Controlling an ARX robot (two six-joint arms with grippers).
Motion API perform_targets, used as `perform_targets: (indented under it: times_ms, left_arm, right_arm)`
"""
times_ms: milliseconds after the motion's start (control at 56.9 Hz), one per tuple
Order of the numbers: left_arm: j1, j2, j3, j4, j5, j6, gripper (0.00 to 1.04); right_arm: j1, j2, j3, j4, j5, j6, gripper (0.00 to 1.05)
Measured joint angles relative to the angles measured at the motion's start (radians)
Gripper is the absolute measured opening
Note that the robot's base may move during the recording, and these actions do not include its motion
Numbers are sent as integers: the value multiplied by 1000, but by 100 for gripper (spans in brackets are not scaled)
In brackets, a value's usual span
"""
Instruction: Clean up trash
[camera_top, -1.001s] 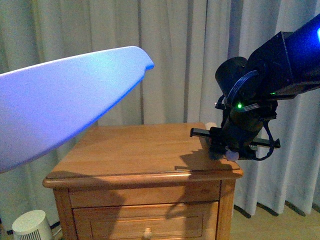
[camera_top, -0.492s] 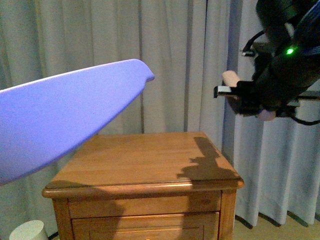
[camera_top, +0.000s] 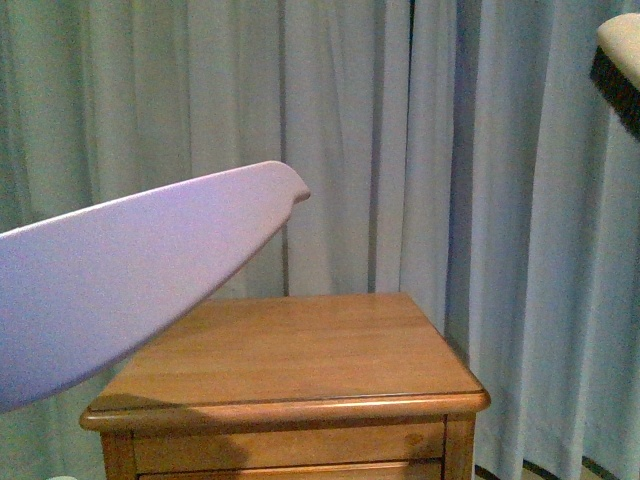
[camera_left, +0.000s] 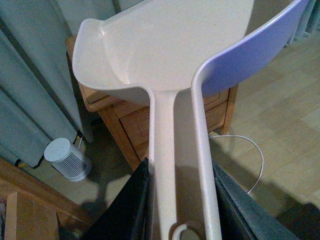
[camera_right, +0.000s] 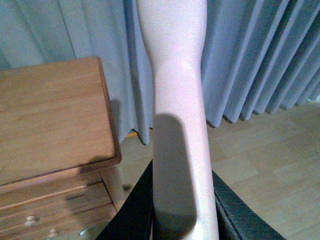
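Pale curtains (camera_top: 400, 150) are seen behind one wooden nightstand (camera_top: 300, 340). One pink dustpan (camera_top: 120, 280) is held in the air near the nightstand, its handle clamped between the jaws of the left gripper (camera_left: 180, 200). One brush (camera_right: 177, 90) is clamped by its handle in the jaws of the right gripper (camera_right: 182, 200). One white fan (camera_left: 67, 159) is seen on the floor. Where the trash lies cannot be told.

Left gripper (camera_left: 182, 200): jaws pressed to both sides of the dustpan handle (camera_left: 162, 145); right gripper (camera_right: 182, 212) seems clamped likewise on the brush handle (camera_right: 177, 100).
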Motion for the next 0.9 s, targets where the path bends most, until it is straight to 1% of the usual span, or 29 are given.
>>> perform_targets:
  times_ms: [140, 263, 509, 597, 667, 808, 896]
  left_arm:
    - [0, 0, 0, 0, 0, 0, 29]
    - [0, 0, 0, 0, 0, 0, 29]
    - [0, 0, 0, 0, 0, 0, 29]
    - [0, 0, 0, 0, 0, 0, 29]
    - [0, 0, 0, 0, 0, 0, 29]
    - [0, 0, 0, 0, 0, 0, 29]
    - [0, 0, 0, 0, 0, 0, 29]
  right_arm:
    - [44, -135, -90, -18, 68, -6, 21]
    - [88, -225, -158, -28, 153, -11, 21]
    - [231, -344, -265, -60, 319, -14, 21]
    - [319, -394, -310, -125, 423, 33, 21]
    - [353, -419, -323, -167, 468, 64, 21]
    - [367, -468, -339, -203, 532, 87, 21]
    - [365, -499, -342, -224, 541, 90, 21]
